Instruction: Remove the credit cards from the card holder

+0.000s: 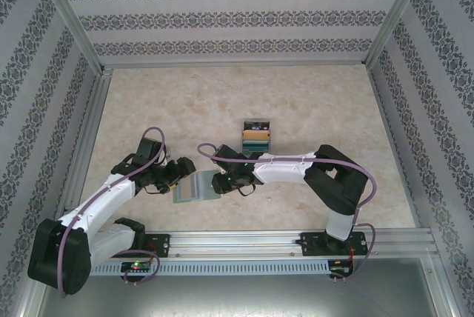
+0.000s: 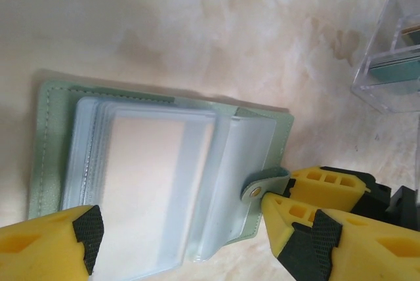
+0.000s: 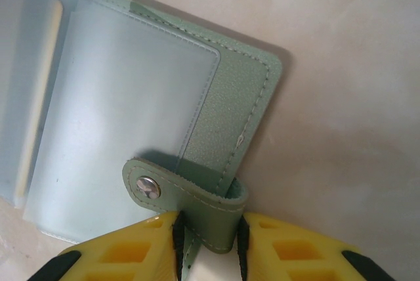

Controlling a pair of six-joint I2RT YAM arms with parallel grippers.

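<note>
Tabletop (image 1: 296,95): right pincer (image 3: 209,227) grips card holder (image 3: 230,90) strap (image 3: 197,192); cards (image 2: 394,69) perhaps boxed.

Card holder (image 1: 191,188): lies open and flat on the bench (image 1: 296,102), near its front edge, between the two grippers.
Left gripper (image 1: 172,177): at the holder's left edge, jaws spread, one over the plastic sleeves (image 2: 144,163).
Right gripper (image 3: 209,228): at the holder's right edge, jaws closed on its snap strap (image 3: 197,192).
Clear box (image 2: 374,58): behind and to the right of the holder, apart from it, with credit cards (image 1: 256,139) standing inside.
</note>
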